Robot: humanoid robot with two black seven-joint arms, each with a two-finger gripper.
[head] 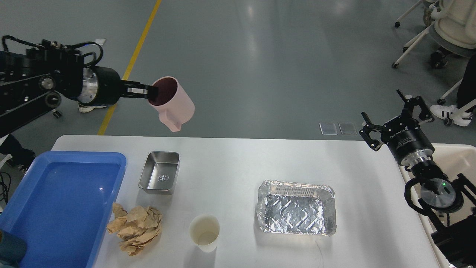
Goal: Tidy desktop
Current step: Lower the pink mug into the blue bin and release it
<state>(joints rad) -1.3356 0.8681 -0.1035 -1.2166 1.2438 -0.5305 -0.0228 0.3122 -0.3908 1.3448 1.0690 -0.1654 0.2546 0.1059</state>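
The white desktop carries a small steel tin, a crumpled brown paper wad, a white paper cup and a foil tray. My left gripper is shut on the rim of a pink mug and holds it high, beyond the table's far edge, tilted with its handle hanging down. My right gripper is open and empty above the table's far right corner.
A blue plastic tray sits at the table's left end. A cream bin stands off the right edge. Chairs and people's legs are on the floor at the far left and far right.
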